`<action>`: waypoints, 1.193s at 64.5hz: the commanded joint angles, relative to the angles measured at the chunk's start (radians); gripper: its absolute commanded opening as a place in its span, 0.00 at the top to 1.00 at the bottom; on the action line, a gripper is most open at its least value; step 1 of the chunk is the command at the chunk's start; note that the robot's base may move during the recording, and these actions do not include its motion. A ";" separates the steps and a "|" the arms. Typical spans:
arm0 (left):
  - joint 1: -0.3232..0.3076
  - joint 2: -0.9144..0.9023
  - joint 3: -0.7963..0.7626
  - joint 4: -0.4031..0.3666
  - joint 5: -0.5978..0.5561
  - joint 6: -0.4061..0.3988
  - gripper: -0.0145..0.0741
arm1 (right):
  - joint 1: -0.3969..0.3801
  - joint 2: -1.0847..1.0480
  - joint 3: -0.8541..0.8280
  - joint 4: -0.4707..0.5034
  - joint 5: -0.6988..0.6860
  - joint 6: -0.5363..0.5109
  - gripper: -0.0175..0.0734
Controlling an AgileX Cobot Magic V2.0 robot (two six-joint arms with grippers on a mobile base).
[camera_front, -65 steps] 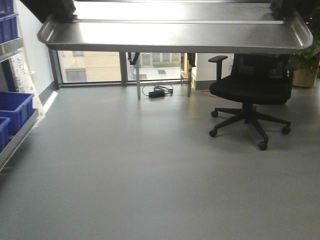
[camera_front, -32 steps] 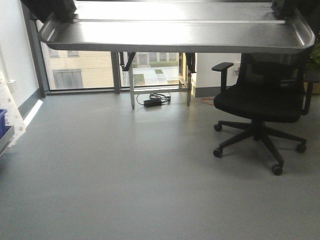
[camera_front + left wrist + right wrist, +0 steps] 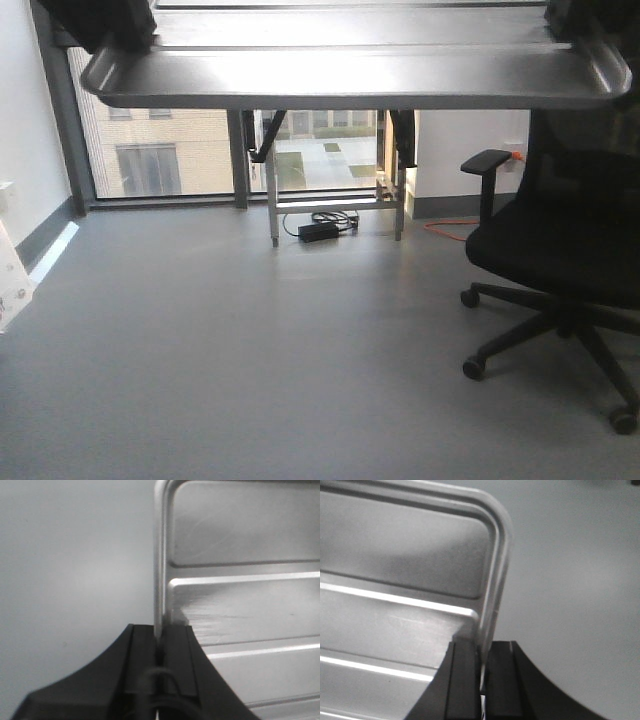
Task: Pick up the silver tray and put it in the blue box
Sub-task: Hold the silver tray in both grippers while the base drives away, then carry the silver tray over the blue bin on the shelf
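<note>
silver tray (image 3: 240, 605): shiny brushed metal | claw (image 3: 159, 645): matt black plastic

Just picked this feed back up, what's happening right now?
The robot holds the silver tray in the air with both arms: the left gripper is shut on its left rim, the right gripper on its right rim. The tray spans the top of the front view, roughly level. A black office chair stands on the floor to the right. The blue box is in none of the views.
</note>
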 commanded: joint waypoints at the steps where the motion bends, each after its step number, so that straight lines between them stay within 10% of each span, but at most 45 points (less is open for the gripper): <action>1: -0.001 -0.030 -0.034 0.051 -0.010 0.011 0.95 | -0.002 -0.031 -0.033 -0.059 -0.003 -0.023 0.75; 77: -0.001 0.001 -0.034 0.038 -0.012 0.011 0.95 | -0.002 -0.031 -0.033 -0.061 -0.003 -0.023 0.75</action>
